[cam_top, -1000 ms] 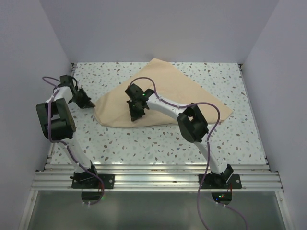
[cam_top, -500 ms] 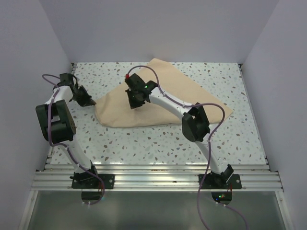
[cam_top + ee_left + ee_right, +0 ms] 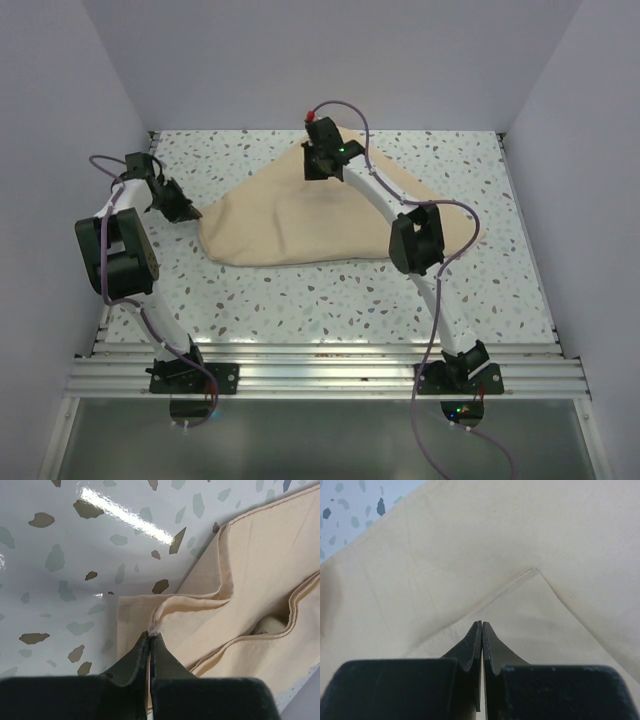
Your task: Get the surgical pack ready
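Beige cloth (image 3: 300, 225) lies folded on the speckled table (image 3: 330, 300), a rough triangle; its long base runs left to right across the table, its apex points to the far wall. No tray, instruments, gauze or packet can be seen in any view (a pale lump inside a fold in the left wrist view can't be identified).

Left gripper (image 3: 185, 212) sits at the cloth's left corner; jaws clenched on a frayed bit of hem, fabric visibly pinched between the tips in the wrist view; several stacked layers fan away from that pinch toward the right.

Right gripper (image 3: 318, 172) is short of the far apex, arm stretched well out; jaws pressed flat together; no layer is caught between them, they only hang above the surface. A flap corner (image 3: 532, 571) lies just ahead of the tips and a little to one side; the flap's hemmed edge runs back under the fingers.

Judgement: the step in hand is folding or spreading the wrap; the deciding relation is that only the left gripper holds a corner of the triangle, the left end, while the right moves empty above the cloth, short of the far apex; the right-hand corner is free, well apart from both, nearer the right arm.
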Action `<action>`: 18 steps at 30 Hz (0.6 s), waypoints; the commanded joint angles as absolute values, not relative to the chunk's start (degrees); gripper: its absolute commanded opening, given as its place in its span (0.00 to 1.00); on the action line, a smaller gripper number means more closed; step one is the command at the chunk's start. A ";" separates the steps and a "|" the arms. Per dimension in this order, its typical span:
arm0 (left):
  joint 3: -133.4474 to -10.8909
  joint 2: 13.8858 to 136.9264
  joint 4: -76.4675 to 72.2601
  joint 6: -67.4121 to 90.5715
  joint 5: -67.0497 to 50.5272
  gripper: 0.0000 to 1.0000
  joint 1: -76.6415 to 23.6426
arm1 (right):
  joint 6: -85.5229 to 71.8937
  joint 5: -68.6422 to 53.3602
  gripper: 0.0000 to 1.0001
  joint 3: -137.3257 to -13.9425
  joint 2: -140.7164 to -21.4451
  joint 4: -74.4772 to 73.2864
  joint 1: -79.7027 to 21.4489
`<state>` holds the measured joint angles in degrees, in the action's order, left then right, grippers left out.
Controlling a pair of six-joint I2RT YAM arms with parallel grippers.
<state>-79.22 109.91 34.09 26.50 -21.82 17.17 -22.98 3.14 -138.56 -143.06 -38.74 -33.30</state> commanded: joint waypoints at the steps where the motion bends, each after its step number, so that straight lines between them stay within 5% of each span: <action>1: -79.72 107.05 33.75 27.51 -23.55 0.00 16.79 | -20.92 3.77 0.00 -142.38 -145.81 -36.92 -34.89; 18: -79.19 101.87 34.98 28.30 -24.52 0.00 16.70 | -24.08 12.31 0.00 -142.92 -154.43 -45.53 -27.34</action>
<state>-79.15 105.69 34.89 27.35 -22.61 17.12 -23.97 7.92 -143.59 -153.32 -41.12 -29.67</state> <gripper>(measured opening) 0.013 0.007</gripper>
